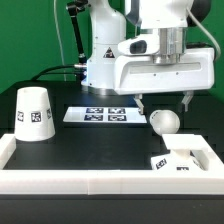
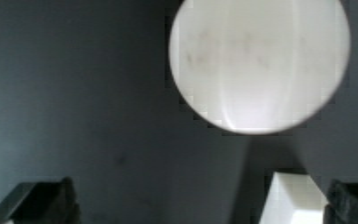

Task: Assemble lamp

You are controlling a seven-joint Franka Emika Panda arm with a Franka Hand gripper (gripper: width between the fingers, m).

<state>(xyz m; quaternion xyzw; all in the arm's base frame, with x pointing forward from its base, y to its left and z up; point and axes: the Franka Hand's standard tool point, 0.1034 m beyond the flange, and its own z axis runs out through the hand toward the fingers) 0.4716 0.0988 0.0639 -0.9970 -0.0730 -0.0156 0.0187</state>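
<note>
The ball-shaped bulb lies on the black table, right of centre in the exterior view. My gripper hangs just above it, jaws open and empty, one finger on each side. In the wrist view the bulb is a large white oval ahead of the open gripper, with dark fingertips in the corners. The tapered shade stands at the exterior view's left. The flat square base lies at the exterior view's right, near the front; a white edge of it shows in the wrist view.
The marker board lies flat behind the middle of the table. A white wall frames the table's front and sides. The robot's white body stands at the back.
</note>
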